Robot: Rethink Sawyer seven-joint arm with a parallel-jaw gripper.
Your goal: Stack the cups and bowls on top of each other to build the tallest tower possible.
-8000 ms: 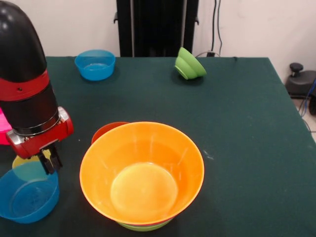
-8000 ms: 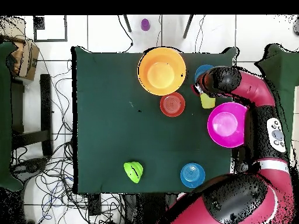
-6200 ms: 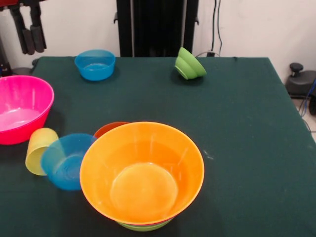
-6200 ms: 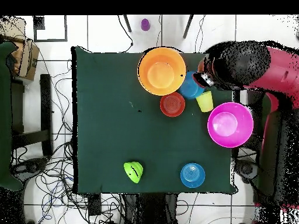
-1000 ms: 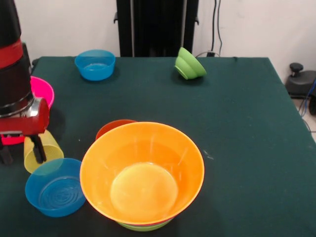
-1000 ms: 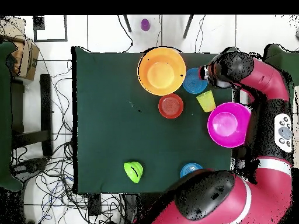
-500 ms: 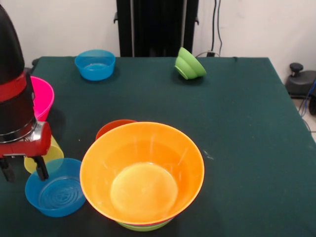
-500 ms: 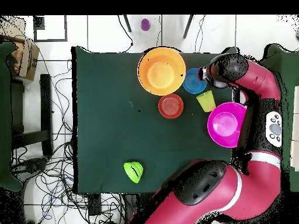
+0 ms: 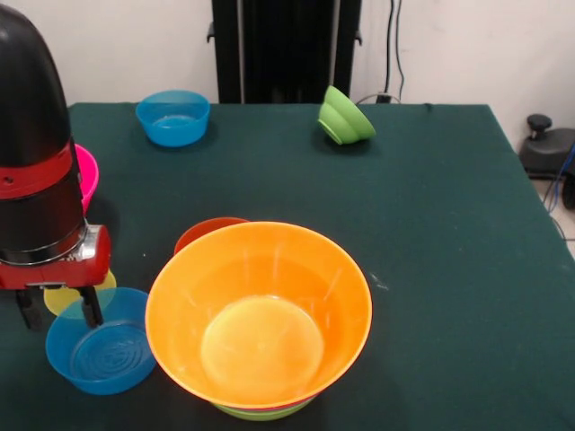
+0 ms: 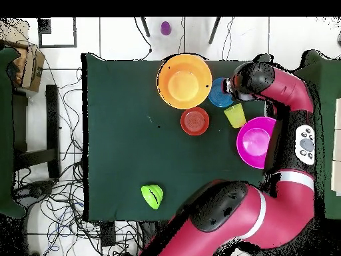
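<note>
My gripper (image 9: pixel 58 307) is open and low at the table's left, its fingers astride the left rim of a small blue bowl (image 9: pixel 99 352). The yellow cup (image 9: pixel 65 296) lies on its side just behind, showing between the fingers. The tower is the big orange bowl (image 9: pixel 260 314) nested on a lime-green bowl (image 9: pixel 265 414). A red-orange bowl (image 9: pixel 202 235) stands behind it. In the overhead view the gripper (image 10: pixel 232 87) is beside the blue bowl (image 10: pixel 217 93), with the cup (image 10: pixel 234 115) and the orange bowl (image 10: pixel 184 81) nearby.
A pink bowl (image 9: pixel 87 175) sits half hidden behind the arm. A second blue bowl (image 9: pixel 172 117) and a tipped lime-green bowl (image 9: pixel 344 117) stand at the far edge. In the overhead view a small purple thing (image 10: pixel 165 27) lies beyond the table.
Over the last second the gripper has moved right, from the yellow cup to the blue bowl's rim. Before that the blue bowl shifted beside the orange bowl.
</note>
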